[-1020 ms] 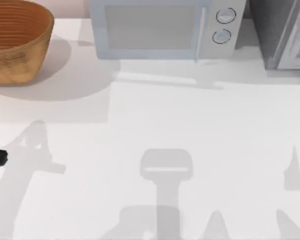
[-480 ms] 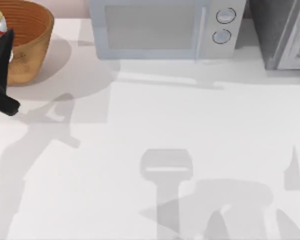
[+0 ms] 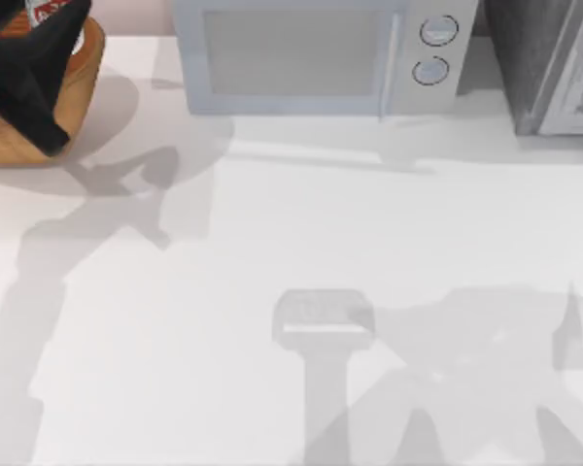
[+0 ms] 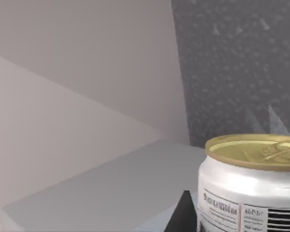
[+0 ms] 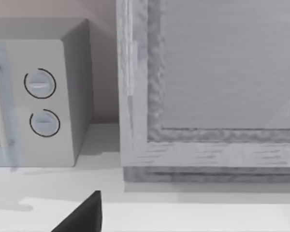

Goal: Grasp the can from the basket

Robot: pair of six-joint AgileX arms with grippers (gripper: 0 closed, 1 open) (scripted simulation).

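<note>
Basket (image 3: 83,73) half hidden under left claw (image 3: 39,39) clamping can (image 4: 249,186), label cropped.

One can (image 4: 253,186) is in view, its gold-tan top and white label close in the left wrist view. One basket (image 3: 78,83) sits at the upper left of the top view. One pale grey microwave (image 3: 311,58) stands at the upper middle, carrying two round dials (image 3: 438,31). One grey speckled cabinet (image 3: 544,63) fills the upper right. One white counter (image 3: 301,243) bears them all. One black tool (image 3: 24,73) shows over the basket.
</note>
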